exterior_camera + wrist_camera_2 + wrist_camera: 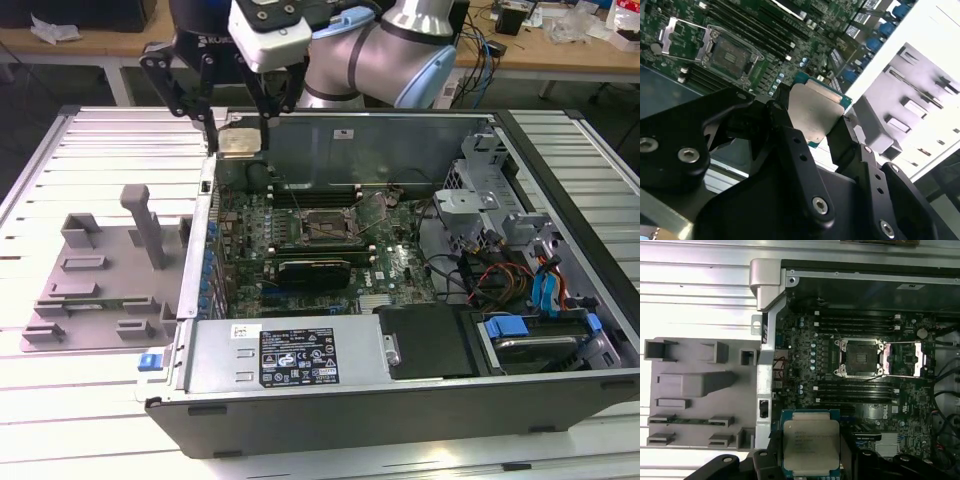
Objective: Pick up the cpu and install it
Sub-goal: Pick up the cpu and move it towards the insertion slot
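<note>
Closest to you is the gripper (810, 120) (810, 459), its black fingers (790, 145) clamped on opposite edges of the cpu (817, 112) (811, 442). You have the chip held in the air, tilted in the second wrist view, with its pale silver top facing the first wrist camera and a rim of green board showing around it.

In the exterior view the gripper (240, 135) hangs from the arm (400, 45) with the cpu (240, 142) between its tips, above the far corner of the case (400, 400) on the exterior view's left. That puts the chip over the case wall, between the tray (100, 270) and the motherboard (300, 250).

Look at the socket (322, 225) (860, 357) (730, 52): it sits near the middle of the board, dark in the centre with a metal rim, and its hinged frame (905, 357) lies flipped open beside it. The cpu is well apart from the socket and touches nothing but the fingers.

Your grey tray (690, 390) (910, 115) lies on the slatted white table (80, 140) just beside the case, with an upright post (145, 225) standing on it.
</note>
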Motion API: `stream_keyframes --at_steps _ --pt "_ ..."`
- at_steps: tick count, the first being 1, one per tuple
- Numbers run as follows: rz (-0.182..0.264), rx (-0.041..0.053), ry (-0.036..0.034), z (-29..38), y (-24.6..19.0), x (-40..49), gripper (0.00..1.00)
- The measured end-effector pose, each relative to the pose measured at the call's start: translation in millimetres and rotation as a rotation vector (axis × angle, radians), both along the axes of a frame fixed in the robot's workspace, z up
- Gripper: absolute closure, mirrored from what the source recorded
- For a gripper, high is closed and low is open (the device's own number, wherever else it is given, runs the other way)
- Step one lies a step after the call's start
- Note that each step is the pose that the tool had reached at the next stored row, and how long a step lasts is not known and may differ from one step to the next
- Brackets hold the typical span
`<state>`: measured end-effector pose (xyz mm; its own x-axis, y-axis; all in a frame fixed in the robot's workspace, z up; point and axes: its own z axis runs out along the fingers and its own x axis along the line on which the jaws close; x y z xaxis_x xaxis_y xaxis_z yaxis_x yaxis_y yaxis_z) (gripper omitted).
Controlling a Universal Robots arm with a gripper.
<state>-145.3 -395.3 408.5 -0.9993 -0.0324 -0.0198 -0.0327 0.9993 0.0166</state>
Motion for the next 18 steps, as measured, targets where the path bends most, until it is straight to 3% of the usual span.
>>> stream_keyframes --at_steps 13,18 --pt "0.000 -0.0001 0.0001 0.0 0.0 40.4 0.45" --pt "0.000 0.0000 0.0002 0.0 0.0 64.1 0.45"
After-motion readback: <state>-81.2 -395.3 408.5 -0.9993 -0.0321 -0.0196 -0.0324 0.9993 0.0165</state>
